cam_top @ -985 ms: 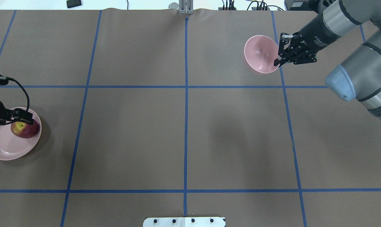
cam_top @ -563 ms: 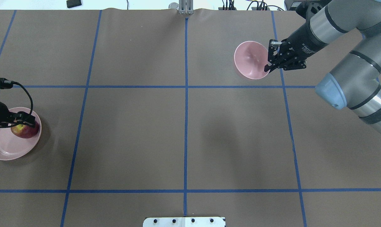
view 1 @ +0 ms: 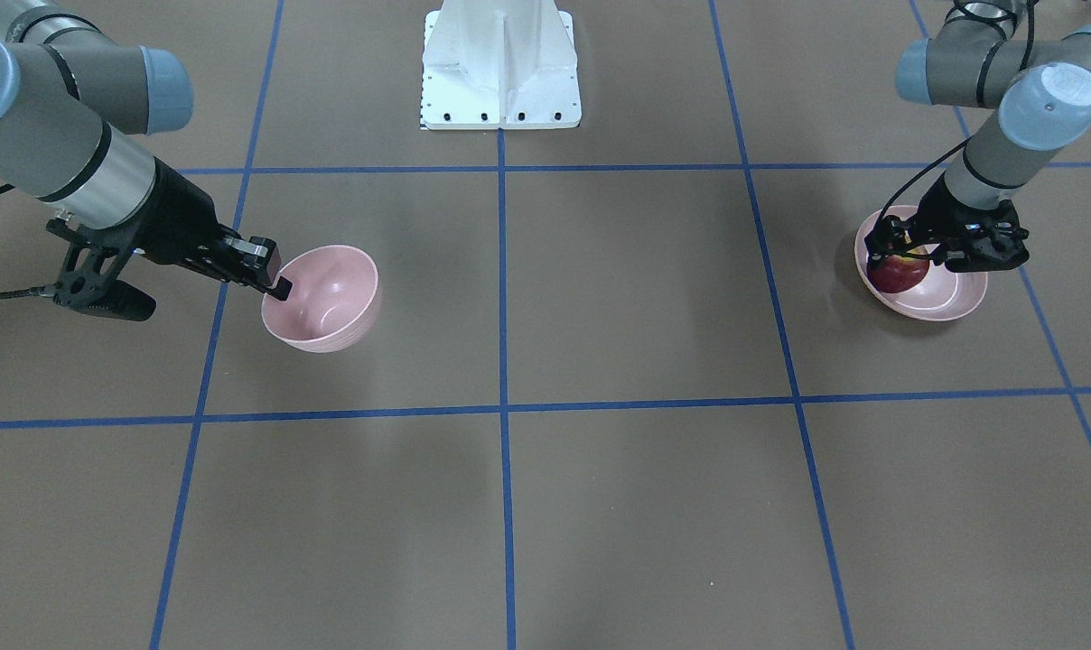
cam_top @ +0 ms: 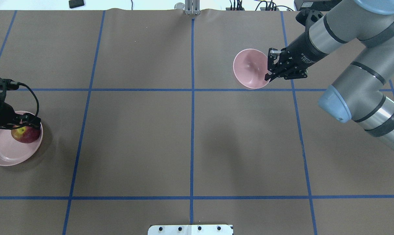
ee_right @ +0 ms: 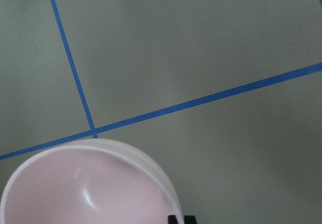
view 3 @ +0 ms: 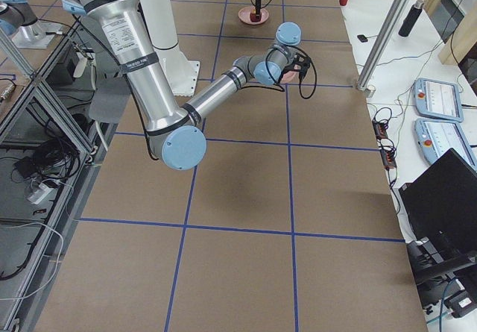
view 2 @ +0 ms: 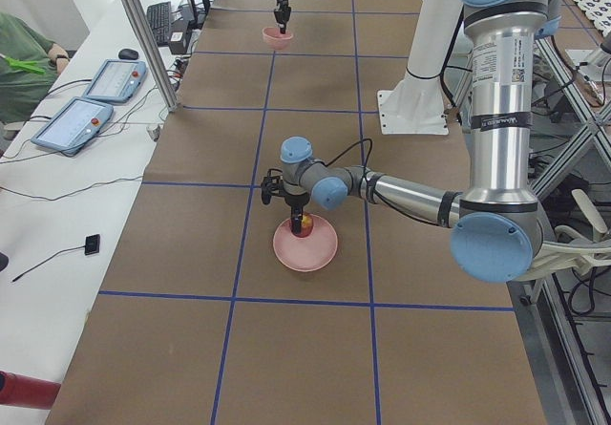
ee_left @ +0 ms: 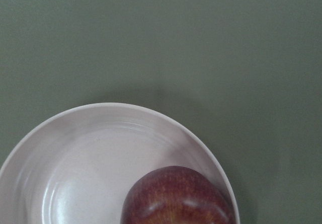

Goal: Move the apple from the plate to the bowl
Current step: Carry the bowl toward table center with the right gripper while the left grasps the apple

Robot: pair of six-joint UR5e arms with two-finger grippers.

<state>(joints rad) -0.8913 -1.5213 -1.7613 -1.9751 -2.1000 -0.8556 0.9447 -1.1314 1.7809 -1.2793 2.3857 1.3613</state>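
Observation:
The dark-red apple (cam_top: 26,135) lies on the right side of the wide pink plate (cam_top: 3,153) at the table's left edge. My left gripper (cam_top: 24,128) hangs just over the apple, jaws open on either side of it. The left wrist view shows the apple (ee_left: 176,196) on the plate (ee_left: 90,148), with no fingers in view. My right gripper (cam_top: 267,76) is shut on the rim of the deep pink bowl (cam_top: 249,70) at the back right and holds it tilted. The front view shows the bowl (view 1: 329,298) and the right gripper (view 1: 279,289).
Blue tape lines divide the brown table into squares. The white robot base plate (view 1: 500,63) sits at the middle of the robot's edge. Cables and a small black object (cam_top: 76,3) lie beyond the far edge.
My right gripper has carried the bowl to the left and nearer the robot. My left gripper has shifted a little over the apple. The apple and plate have not moved.

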